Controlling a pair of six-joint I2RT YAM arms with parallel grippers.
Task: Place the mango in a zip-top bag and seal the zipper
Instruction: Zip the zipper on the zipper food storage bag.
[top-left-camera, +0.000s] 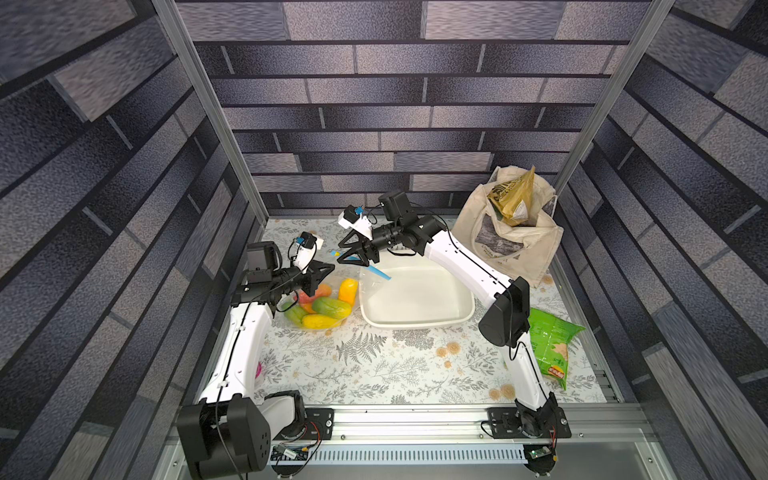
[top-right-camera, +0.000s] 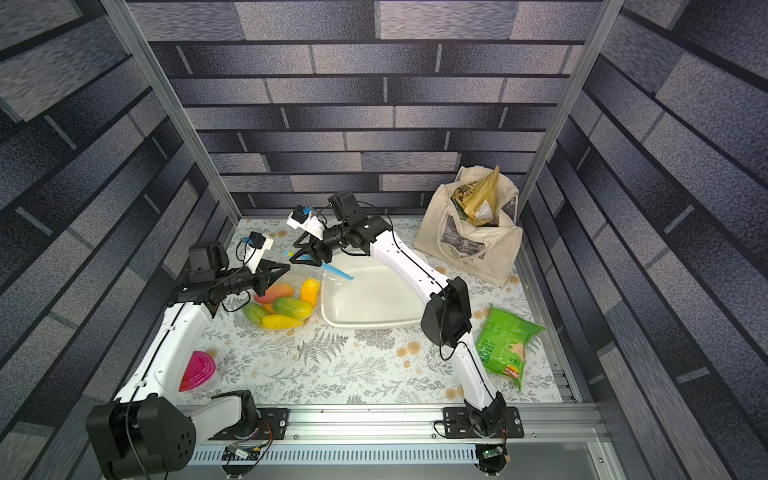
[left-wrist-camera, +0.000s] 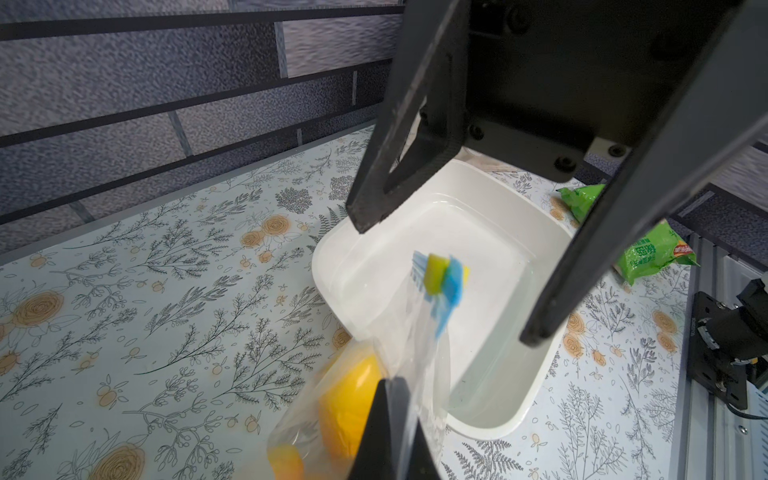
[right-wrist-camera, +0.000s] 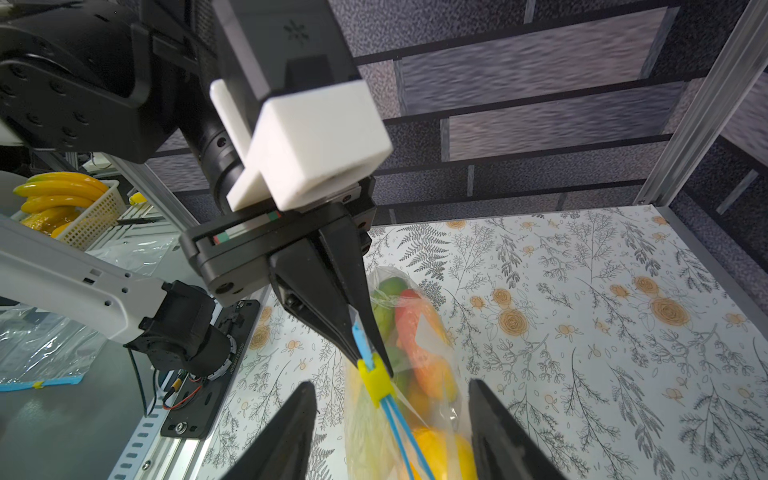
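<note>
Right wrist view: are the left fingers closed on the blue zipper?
Yes, the left fingers pinch the zipper right beside its yellow slider.

Links: white glossy arm shells (top-left-camera: 249, 332), small screw holes along the edges
Joints: matte black motor housings (top-left-camera: 505, 313)
Cables: thin black wires (right-wrist-camera: 138, 382)
Fingers: black triangular open-framed gripper fingers (left-wrist-camera: 376, 158)
Wrists: white boxy camera mounts (right-wrist-camera: 316, 141)
Bases: black bolted plates (top-left-camera: 320, 415), red and yellow wiring
</note>
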